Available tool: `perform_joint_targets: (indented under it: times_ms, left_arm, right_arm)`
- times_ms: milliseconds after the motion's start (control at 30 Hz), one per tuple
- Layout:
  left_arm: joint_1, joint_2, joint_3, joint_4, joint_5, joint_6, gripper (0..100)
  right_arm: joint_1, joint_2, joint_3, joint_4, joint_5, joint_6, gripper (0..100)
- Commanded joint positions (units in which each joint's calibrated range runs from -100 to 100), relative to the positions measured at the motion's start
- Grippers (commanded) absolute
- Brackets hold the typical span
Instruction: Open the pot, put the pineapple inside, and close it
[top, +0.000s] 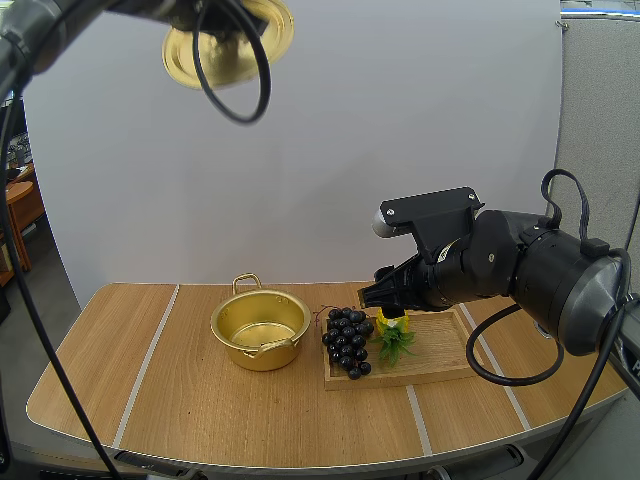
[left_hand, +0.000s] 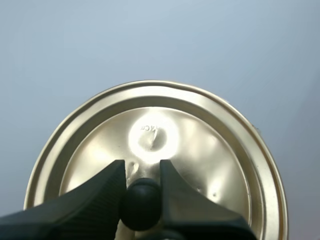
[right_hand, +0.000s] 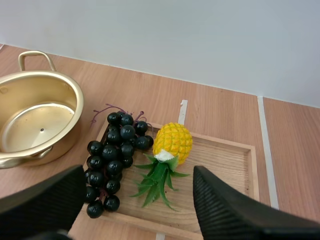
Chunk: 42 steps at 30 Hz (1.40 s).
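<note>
— One step of three is done. Your left pincer (left_hand: 142, 172) is clamped on the black knob (left_hand: 141, 202) of the lid (left_hand: 200, 145) and holds it high above the counter (top: 200, 410), well apart from the pot (top: 262, 352).
— And the right?
— Your right pincer (right_hand: 139, 172) hangs with its fingers spread wide and nothing between them, well above the pineapple (right_hand: 172, 142). That fruit lies on its side on the wooden tray (right_hand: 227, 167), close beside the grapes (right_hand: 112, 155). The pot stands open and empty just beside the tray.
— So what is outstanding?
— Two items, in my judgement: the pineapple is not yet gripped or moved into the pot, and the lid is not yet set back. Mind the grapes when you close.
</note>
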Motion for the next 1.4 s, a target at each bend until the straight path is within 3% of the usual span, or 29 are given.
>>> perform_joint_targets:
  times_ms: [0,300,600,900,1167,1367]
  left_arm:
    - [-0.11,-0.46,-4.39,2.66,-2.74,-1.16,0]
    - [-0.11,-0.46,-12.70,5.70,-10.34,-1.16,0]
    - [-0.11,-0.46,-14.01,6.05,-30.08,-1.16,0]
    - [-0.11,-0.46,-14.01,6.05,-30.28,-1.16,0]
    - [-0.11,-0.46,-14.01,6.05,-30.28,-1.16,0]
    - [-0.11,-0.46,-14.01,6.05,-30.28,-1.16,0]
  right_arm:
    - [-0.22,-0.50,-0.40,0.33,-2.01,-0.42,100]
    - [-0.22,3.80,-1.53,1.61,-4.43,-0.21,100]
    - [-0.22,18.79,-16.46,1.64,2.69,3.61,100]
    - [-0.22,33.96,-30.77,1.64,8.97,5.80,100]
    - [-0.22,44.32,-33.32,0.58,11.75,6.56,100]
    - [-0.22,47.76,-33.32,-7.99,12.44,12.55,100]
